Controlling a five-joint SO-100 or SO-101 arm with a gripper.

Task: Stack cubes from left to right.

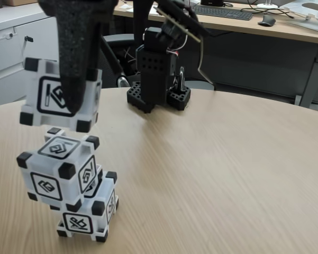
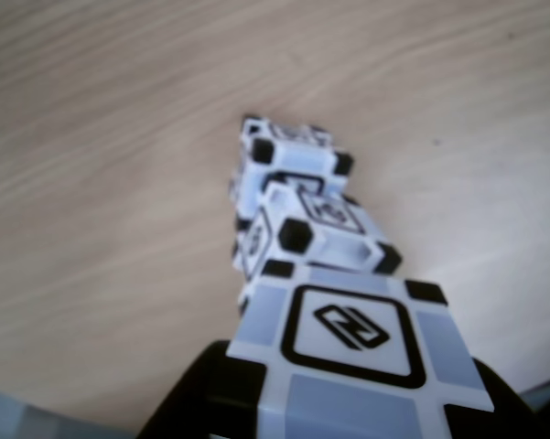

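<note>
While the claw (image 1: 76,106) grips the third cube (image 1: 61,95) at upper left of the fixed view, just above the two stacked cubes (image 1: 61,172) on the worktop (image 1: 217,169), the last placement is in hand (the middle cube sits skewed), calling for a centred, gentle descent.

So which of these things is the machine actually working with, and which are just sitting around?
Part of the job:
- held cube, in the gripper, above the stack
- middle cube
- bottom cube

Just lying about:
- wooden table
- keyboard on the desk behind
- mouse
- cabinet, left in the fixed view
</note>
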